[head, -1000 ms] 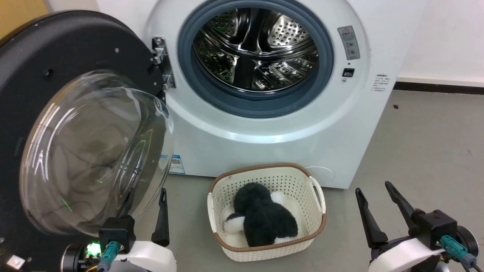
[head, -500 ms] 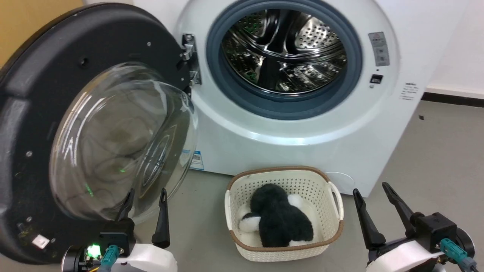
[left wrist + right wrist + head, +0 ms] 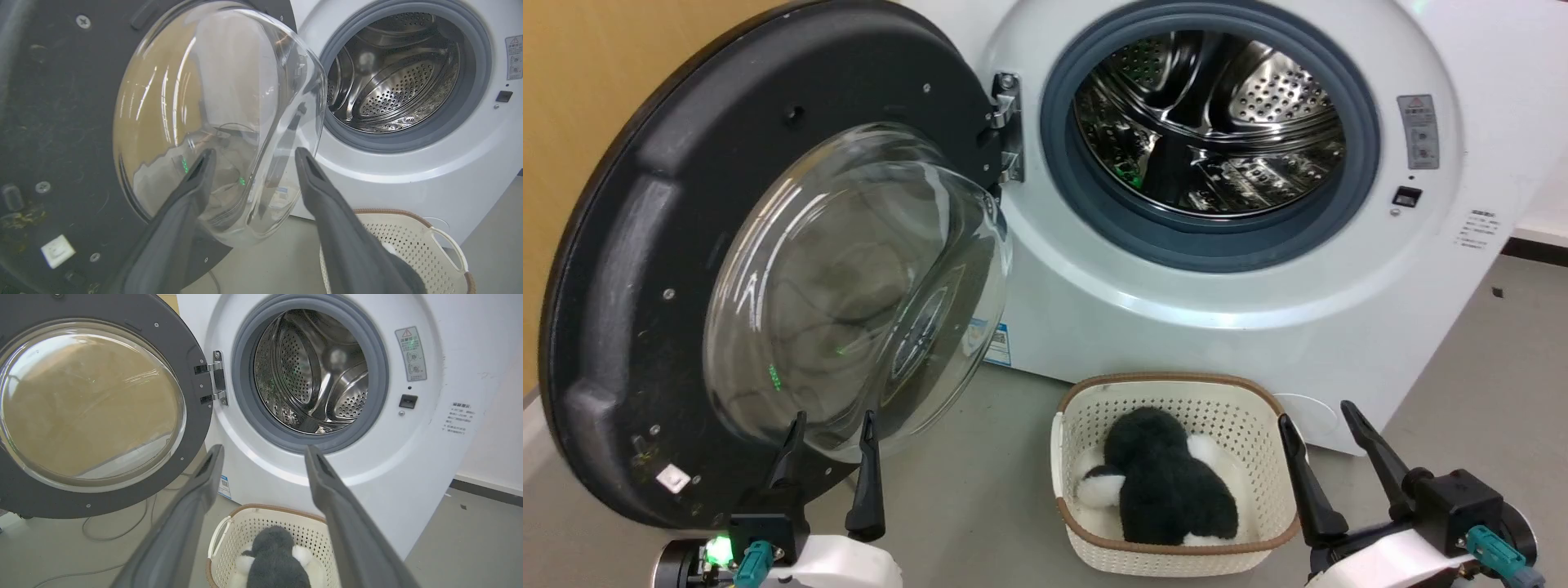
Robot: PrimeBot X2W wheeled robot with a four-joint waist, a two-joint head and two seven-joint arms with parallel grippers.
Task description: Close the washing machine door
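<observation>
The washing machine door (image 3: pixel 678 188), a big black disc with a bulging clear glass bowl (image 3: pixel 849 286), stands swung wide open to the left of the white washing machine (image 3: pixel 1143 327). Its metal hinge (image 3: pixel 1006 122) sits at the drum opening's left edge, and the steel drum (image 3: pixel 1209 122) is exposed inside its grey gasket. My left gripper (image 3: pixel 834 418) is open just below the bowl's lower rim. In the left wrist view the left gripper (image 3: pixel 255 152) points at the bowl (image 3: pixel 212 102). My right gripper (image 3: pixel 1315 412) is open at the lower right, and the right gripper (image 3: pixel 264 449) faces the machine's front (image 3: pixel 408 457).
A white perforated basket (image 3: pixel 1258 425) holding a black-and-white plush toy (image 3: pixel 1160 482) stands on the grey floor before the machine, between my grippers. A cable (image 3: pixel 114 526) lies on the floor under the door. A yellow wall (image 3: pixel 572 82) rises behind the door.
The head camera has turned left, so the whole scene has shifted right in the picture. Both left fingertips now show against the bowl's lower edge. Both grippers stay open and the door stands as before.
</observation>
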